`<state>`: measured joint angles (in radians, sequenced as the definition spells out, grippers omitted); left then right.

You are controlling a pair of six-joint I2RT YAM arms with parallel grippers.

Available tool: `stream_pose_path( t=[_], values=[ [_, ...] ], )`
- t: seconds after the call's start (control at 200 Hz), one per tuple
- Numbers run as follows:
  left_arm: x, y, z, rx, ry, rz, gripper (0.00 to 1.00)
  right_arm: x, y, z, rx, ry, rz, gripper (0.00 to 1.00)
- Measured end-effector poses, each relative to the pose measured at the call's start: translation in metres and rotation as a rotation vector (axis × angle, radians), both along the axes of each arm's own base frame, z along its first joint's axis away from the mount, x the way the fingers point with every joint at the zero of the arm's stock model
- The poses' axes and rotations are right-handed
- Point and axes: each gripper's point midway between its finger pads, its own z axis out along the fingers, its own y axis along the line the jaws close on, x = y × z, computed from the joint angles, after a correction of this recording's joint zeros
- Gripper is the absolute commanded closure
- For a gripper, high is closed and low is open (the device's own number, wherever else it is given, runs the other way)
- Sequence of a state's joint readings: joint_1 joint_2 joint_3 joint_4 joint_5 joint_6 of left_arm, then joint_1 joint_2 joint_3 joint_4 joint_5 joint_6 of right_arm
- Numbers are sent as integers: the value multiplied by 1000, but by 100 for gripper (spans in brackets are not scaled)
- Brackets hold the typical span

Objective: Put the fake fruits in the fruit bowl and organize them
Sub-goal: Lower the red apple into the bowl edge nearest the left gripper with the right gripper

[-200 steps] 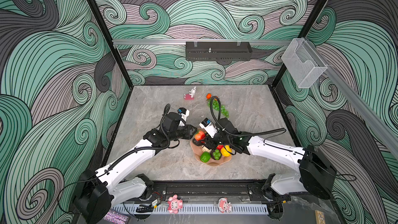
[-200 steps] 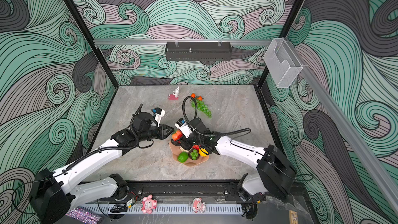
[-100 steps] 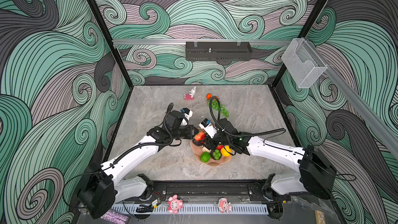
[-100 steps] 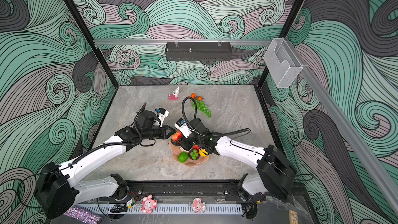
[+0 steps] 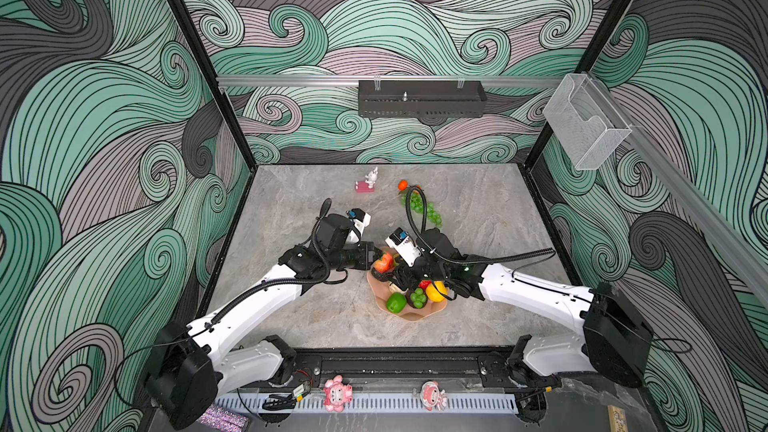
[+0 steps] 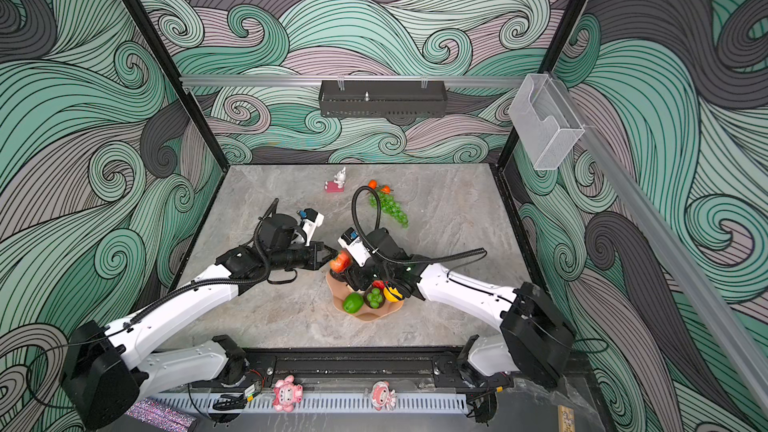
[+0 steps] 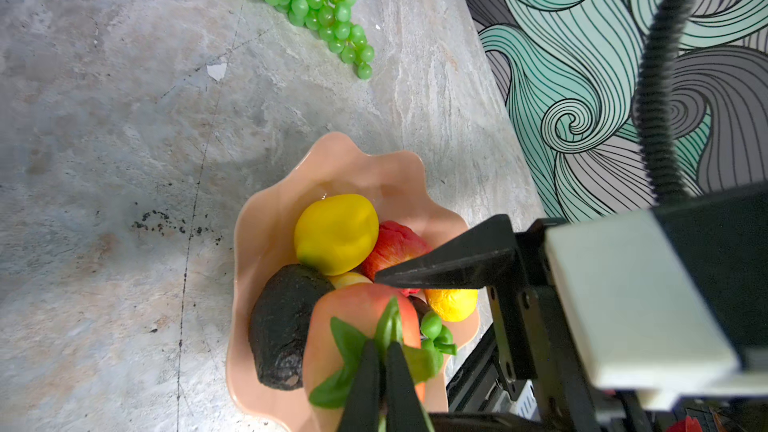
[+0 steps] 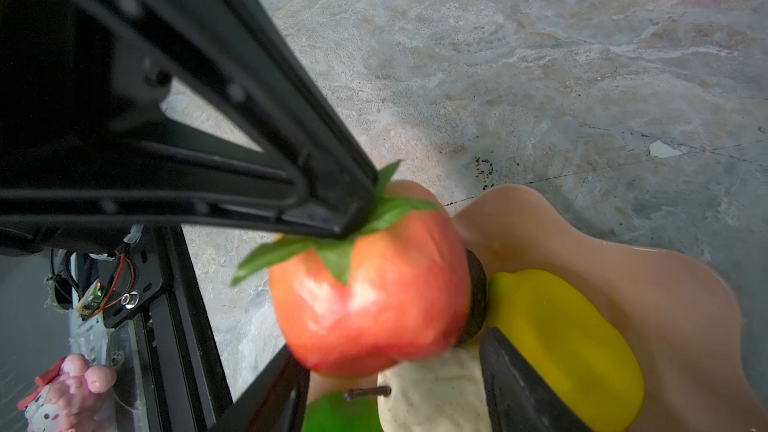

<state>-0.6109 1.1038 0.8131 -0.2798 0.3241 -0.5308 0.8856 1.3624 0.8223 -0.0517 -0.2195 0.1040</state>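
A red-orange fruit with green leaves (image 5: 384,260) (image 6: 340,261) hangs over the far-left rim of the salmon-pink fruit bowl (image 5: 409,317) (image 7: 266,218). My left gripper (image 5: 375,252) (image 7: 382,347) is shut on its leaf. My right gripper (image 5: 390,274) (image 8: 392,342) stands open, with one finger on either side of that fruit (image 8: 370,297). In the bowl lie a yellow lemon (image 7: 336,234), a dark avocado (image 7: 282,326), a red apple (image 7: 395,247), a lime (image 5: 395,303) and a cream knobbly one (image 8: 432,392). A green grape bunch (image 5: 424,207) and small oranges (image 5: 402,184) lie on the table behind.
A pink-and-white rabbit figurine (image 5: 368,182) stands at the back of the stone table. Two pink dolls (image 5: 337,393) sit on the front rail. On the right wall hangs a clear basket (image 5: 586,126), and on the back wall a black tray (image 5: 419,98).
My left gripper has shut on the fruit's leaf. My right gripper's jaws have opened wider around the fruit.
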Motion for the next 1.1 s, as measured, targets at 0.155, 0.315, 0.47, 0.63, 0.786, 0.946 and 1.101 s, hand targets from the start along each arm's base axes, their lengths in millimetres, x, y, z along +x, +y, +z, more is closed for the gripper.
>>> stream_pose_path(
  t=[0.155, 0.315, 0.47, 0.63, 0.786, 0.946, 1.101],
  values=[
    [-9, 14, 16, 22, -91, 29, 100, -8, -10, 23, 47, -25, -6, 20],
    [-24, 19, 8, 78, -156, 28, 100, -19, -26, 36, 73, -49, -19, 14],
    [-47, 12, -7, 163, -235, -27, 100, -23, -46, 35, 59, -73, -68, 9],
    [-55, 8, -14, 214, -281, -45, 100, -22, -60, 30, 36, -91, -118, 8],
    [-50, 6, -17, 225, -290, -31, 100, -19, -67, 28, 20, -104, -150, 7],
    [-51, 6, -33, 241, -264, -31, 100, -17, -69, 27, 14, -110, -162, 7],
    [-52, 7, -40, 233, -228, -9, 100, -16, -70, 26, 8, -112, -171, 5]
  ],
)
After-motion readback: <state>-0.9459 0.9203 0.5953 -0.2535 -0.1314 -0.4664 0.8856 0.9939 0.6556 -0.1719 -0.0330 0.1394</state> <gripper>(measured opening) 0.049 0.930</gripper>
